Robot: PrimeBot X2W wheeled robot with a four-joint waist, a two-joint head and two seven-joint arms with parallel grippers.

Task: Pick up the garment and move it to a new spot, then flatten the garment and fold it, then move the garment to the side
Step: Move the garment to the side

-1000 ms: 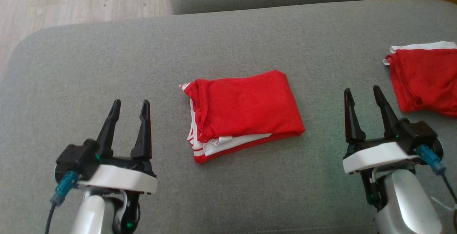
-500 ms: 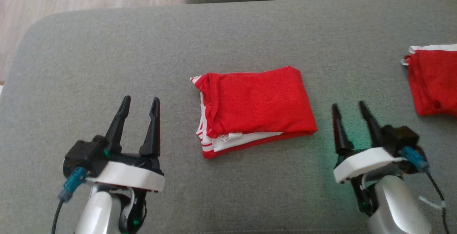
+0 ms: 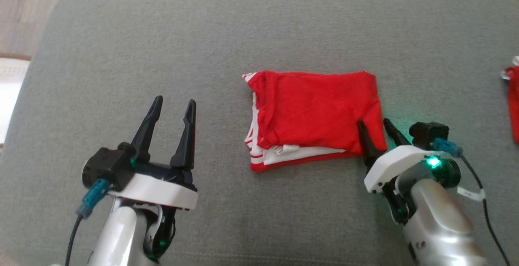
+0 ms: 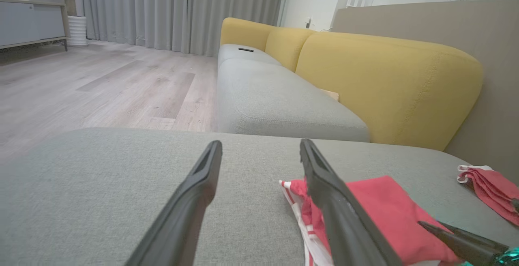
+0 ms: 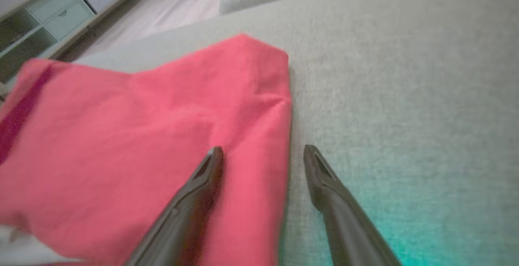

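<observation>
A folded red garment [image 3: 316, 112] with white stripes lies in the middle of the grey sofa cushion [image 3: 162, 47]. It also shows in the left wrist view [image 4: 381, 213] and fills the left half of the right wrist view [image 5: 142, 136]. My right gripper [image 3: 373, 125] is open and straddles the garment's right edge near its near right corner, one finger over the cloth, the other over bare cushion [image 5: 259, 152]. My left gripper [image 3: 173, 104] stands open over the cushion, well to the left of the garment, with nothing between its fingers [image 4: 259, 146].
A second red and white cloth [image 3: 511, 99] lies at the cushion's far right edge [image 4: 486, 185]. Wooden floor [image 3: 20, 6] lies beyond the cushion's left end. A further grey seat with yellow backrests [image 4: 365, 71] runs behind.
The head camera has shifted, sliding the scene rightward. My right gripper has moved left and down from beside the garment onto its right edge. The left gripper keeps its place and stays open.
</observation>
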